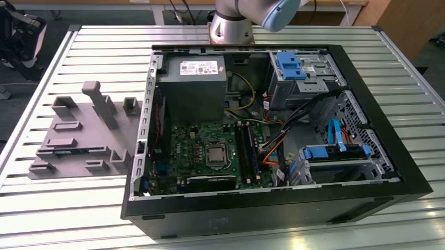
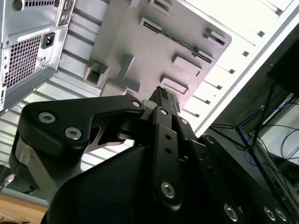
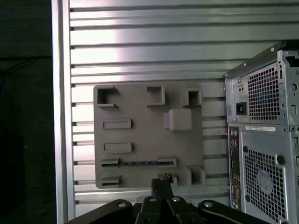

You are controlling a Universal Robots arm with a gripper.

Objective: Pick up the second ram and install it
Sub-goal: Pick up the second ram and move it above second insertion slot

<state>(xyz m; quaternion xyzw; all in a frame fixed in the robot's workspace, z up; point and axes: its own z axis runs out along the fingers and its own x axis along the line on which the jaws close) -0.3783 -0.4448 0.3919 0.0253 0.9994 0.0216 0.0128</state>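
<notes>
The second ram (image 3: 138, 163) is a thin dark green stick lying in a long slot of the grey fixture plate (image 3: 140, 109). In the exterior view the ram (image 1: 73, 151) shows as a narrow strip on the fixture (image 1: 83, 133), at that view's left of the computer case. My gripper (image 3: 162, 181) hangs well above the fixture, close to the ram's slot in the first wrist view. Its two black fingers are shut together with nothing between them. The second wrist view shows the gripper (image 2: 164, 99) from behind, pointing down at the fixture (image 2: 154, 51).
An open black computer case (image 1: 389, 156) lies on the slatted metal table (image 1: 90, 47). Inside it are the green motherboard (image 1: 187, 151) with long black memory slots (image 1: 248, 151), a power supply (image 1: 191, 86) and blue drive brackets (image 1: 334, 153). The arm's base (image 1: 233, 23) stands behind the case.
</notes>
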